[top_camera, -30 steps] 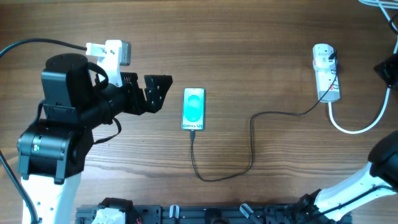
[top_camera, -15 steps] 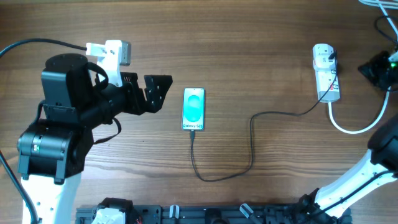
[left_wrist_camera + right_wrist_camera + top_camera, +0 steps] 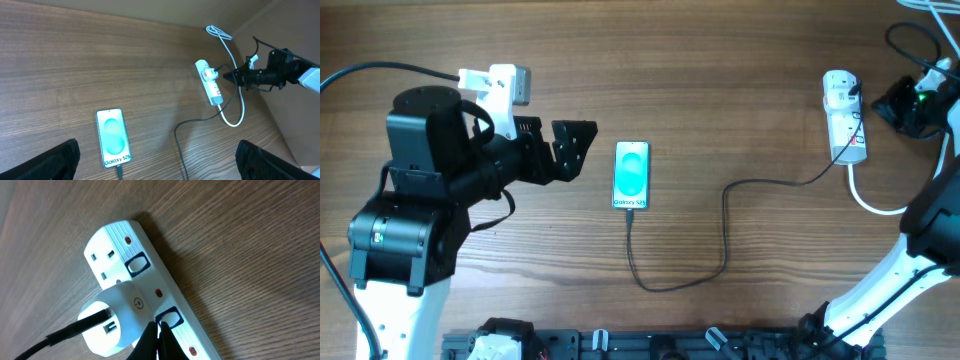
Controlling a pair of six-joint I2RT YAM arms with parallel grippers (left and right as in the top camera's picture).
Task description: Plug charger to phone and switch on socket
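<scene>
The phone (image 3: 632, 175) lies flat mid-table, its cyan screen lit; it also shows in the left wrist view (image 3: 114, 137). The thin black charger cable (image 3: 724, 225) runs from the phone's bottom edge, where its connector sits in the port (image 3: 119, 172), to a white adapter (image 3: 117, 317) plugged into the socket strip (image 3: 844, 120). My right gripper (image 3: 159, 330) is shut, with its tips in the air just right of a black rocker switch (image 3: 171, 317) on the strip (image 3: 195, 330). My left gripper (image 3: 572, 150) is open and empty, left of the phone.
A thick white cord (image 3: 885, 205) curves from the strip's near end towards the right edge. A second rocker switch (image 3: 137, 263) and an unused outlet (image 3: 102, 262) sit at the strip's far end. The cable loops in front of the phone (image 3: 670, 283).
My right gripper has moved in from the right edge leftward towards the socket strip. The left arm, phone and cable have not moved.
</scene>
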